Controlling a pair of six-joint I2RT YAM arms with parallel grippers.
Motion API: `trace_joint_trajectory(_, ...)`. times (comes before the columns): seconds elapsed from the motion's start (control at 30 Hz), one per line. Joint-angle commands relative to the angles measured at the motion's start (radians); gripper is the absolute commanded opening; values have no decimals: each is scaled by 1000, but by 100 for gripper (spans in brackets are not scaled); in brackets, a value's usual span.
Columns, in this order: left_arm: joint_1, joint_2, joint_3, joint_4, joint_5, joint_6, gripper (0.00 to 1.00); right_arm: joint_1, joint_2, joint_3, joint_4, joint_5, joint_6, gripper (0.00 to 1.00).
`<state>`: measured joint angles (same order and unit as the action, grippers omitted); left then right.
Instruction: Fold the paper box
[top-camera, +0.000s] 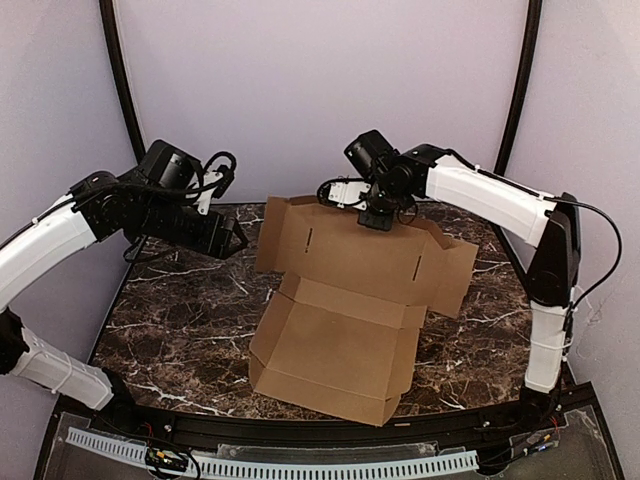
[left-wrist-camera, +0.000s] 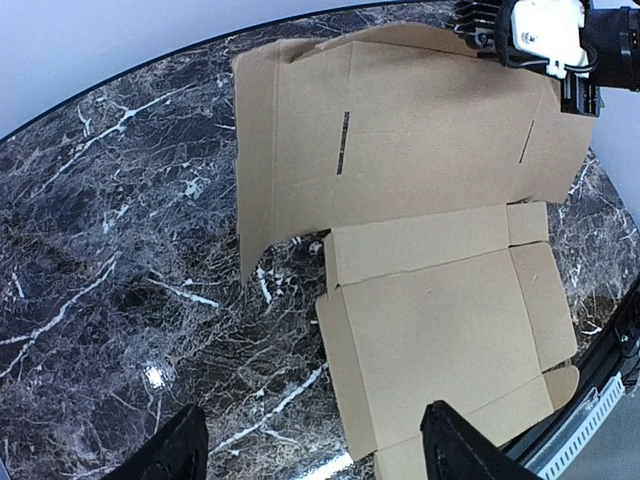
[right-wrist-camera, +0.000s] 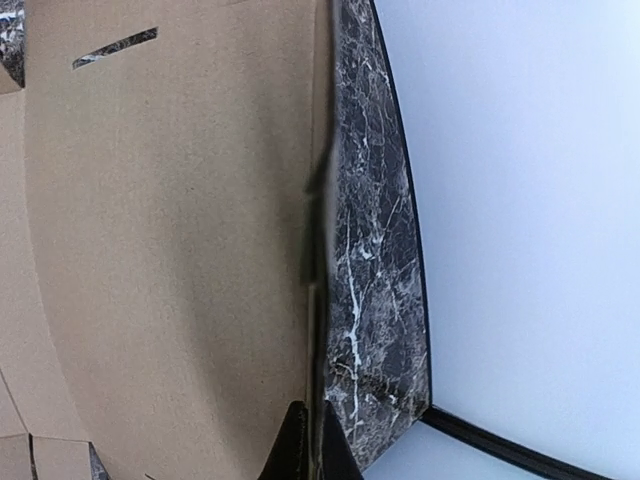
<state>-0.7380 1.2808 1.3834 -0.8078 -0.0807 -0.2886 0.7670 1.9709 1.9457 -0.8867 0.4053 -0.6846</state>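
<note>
Brown paper box (top-camera: 335, 340), apparently plain

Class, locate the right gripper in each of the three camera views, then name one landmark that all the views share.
Top external: the right gripper is above centre, on the far edge of the paper box.
Left wrist: the gripper is in the top right corner, at that same edge.
Right wrist: the gripper is at bottom centre, shut on the edge.
Shared landmark: the paper box's slotted brown panel.
</note>
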Motion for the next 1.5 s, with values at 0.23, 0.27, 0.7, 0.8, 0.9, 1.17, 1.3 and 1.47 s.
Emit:
trace_joint_trajectory(0.23,-4,-67,-88,89,44,-87,74,144,-20,-154,218,111,-168,0)
trace_joint_trajectory(0.27,-4,-68,-88,96,35,-86,74,149,-35,-185,237,113,-168,0)
trace_joint_trajectory(0.7,11,-10,-80,312,91,-211,33,232,-227,-458,450,166,-234,0)
trace_joint_trajectory(0.8,20,16,-71,339,145,-235,19,246,-248,-481,472,184,-237,0)
trace_joint_trajectory(0.9,30,51,-62,353,157,-252,4,262,-269,-500,495,198,-243,0)
trace_joint_trajectory(1.17,45,76,-77,391,193,-292,1,285,-313,-526,520,217,-231,0)
trace_joint_trajectory(1.3,45,90,-82,384,212,-301,1,285,-312,-511,520,227,-214,0)
trace_joint_trajectory(1.47,45,93,-94,384,224,-303,1,286,-306,-484,523,233,-193,0)
